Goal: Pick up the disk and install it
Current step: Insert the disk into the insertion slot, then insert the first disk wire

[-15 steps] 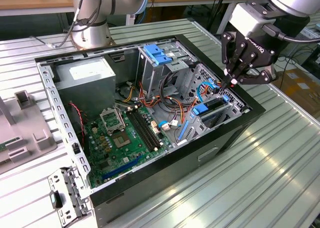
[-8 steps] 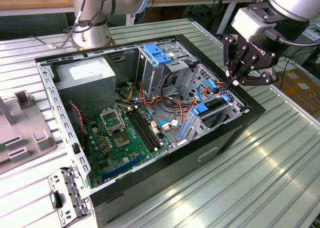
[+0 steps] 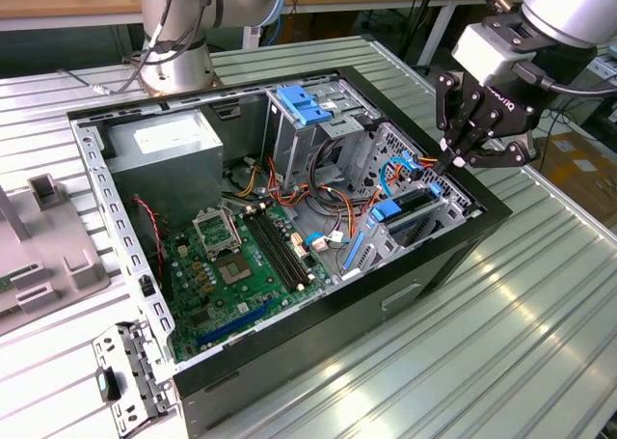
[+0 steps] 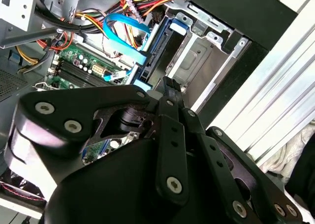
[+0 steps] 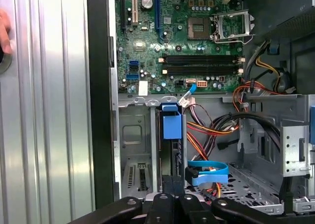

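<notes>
Black gripper (image 3: 446,164), fingers pinched together, sits just over the blue-railed silver disk (image 3: 410,207) at the exterior view's right. Seating it likely wants a square, straight push.

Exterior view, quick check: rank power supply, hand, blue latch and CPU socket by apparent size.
1. Power supply
2. Hand, though it hangs above the case, so it may be nearer the camera
3. Blue latch
4. CPU socket, only slightly smaller than the latch
</notes>
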Robot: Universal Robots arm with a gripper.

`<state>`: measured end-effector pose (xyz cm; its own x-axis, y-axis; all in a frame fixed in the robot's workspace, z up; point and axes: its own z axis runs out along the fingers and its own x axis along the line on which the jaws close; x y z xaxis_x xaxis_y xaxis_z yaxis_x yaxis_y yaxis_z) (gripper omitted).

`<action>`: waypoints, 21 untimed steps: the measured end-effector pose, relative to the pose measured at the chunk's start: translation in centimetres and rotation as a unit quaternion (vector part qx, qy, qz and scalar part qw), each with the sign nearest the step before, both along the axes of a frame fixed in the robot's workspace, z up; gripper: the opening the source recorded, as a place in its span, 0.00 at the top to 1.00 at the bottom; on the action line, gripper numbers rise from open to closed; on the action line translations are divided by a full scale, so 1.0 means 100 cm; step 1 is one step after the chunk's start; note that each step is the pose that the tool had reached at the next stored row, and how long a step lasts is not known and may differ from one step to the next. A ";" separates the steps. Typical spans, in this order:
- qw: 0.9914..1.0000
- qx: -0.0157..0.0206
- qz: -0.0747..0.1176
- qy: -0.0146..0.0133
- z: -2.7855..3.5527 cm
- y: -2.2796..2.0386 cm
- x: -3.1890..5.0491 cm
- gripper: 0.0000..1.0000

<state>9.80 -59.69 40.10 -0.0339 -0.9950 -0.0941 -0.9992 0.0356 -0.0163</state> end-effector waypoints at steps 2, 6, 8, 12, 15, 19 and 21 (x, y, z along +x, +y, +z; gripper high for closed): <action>1.000 0.000 0.000 0.000 -0.0004 0.0000 0.0014 0.89; 1.000 0.000 0.000 0.000 -0.0005 0.0000 0.0018 0.89; 1.000 0.000 0.000 0.000 -0.0005 0.0000 0.0018 0.89; 1.000 0.000 0.002 0.000 -0.0005 0.0000 0.0019 0.89; 1.000 0.000 0.006 0.000 -0.0005 0.0000 0.0019 0.89; 1.000 0.000 0.016 0.000 -0.0005 0.0000 0.0019 0.89; 1.000 0.000 0.025 0.000 -0.0005 0.0000 0.0019 0.89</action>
<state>9.99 -59.69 40.05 0.0164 -0.9954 -0.0943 -0.9998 -0.0150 -0.0164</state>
